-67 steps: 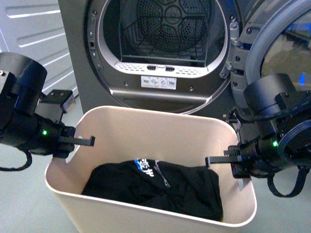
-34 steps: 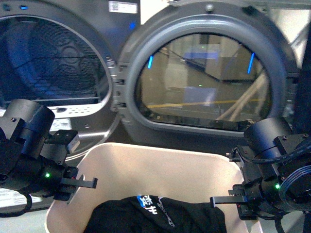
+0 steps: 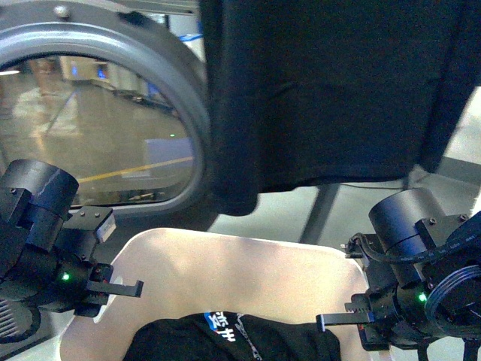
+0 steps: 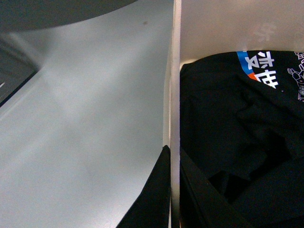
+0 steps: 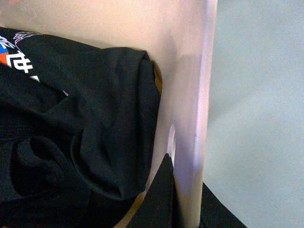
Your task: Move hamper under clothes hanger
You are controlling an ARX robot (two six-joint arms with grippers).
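Front view: hamper [image 3: 240, 263] low centre, left gripper [image 3: 114, 289] and right gripper [image 3: 352, 322] each clamped over a side wall. Round machine door [image 3: 98, 113] behind left. Black shirt [image 3: 331, 90] hangs overhead, beside slanted leg of clothes hanger [image 3: 319, 214]. Black garment [image 3: 225, 344] in the hamper, blue-white print [image 3: 222, 319] unreadable.

The hamper [image 3: 248, 278] is a beige plastic tub with smooth walls and rounded corners. It stands upright and spans the gap between the two sets of jaws. The left gripper [image 3: 120, 289] pinches its left wall, one jaw inside and one outside. The right gripper [image 3: 342, 322] pinches the right wall the same way, just beside a cut-out handle slot [image 5: 171, 142]. A crumpled black garment [image 3: 233, 342] with a blue-and-white print lies inside. Of the clothes hanger [image 3: 322, 212] only a slanted dark leg shows, beyond the hamper's far rim and ahead of the jaws, below hanging black cloth [image 3: 323, 90].
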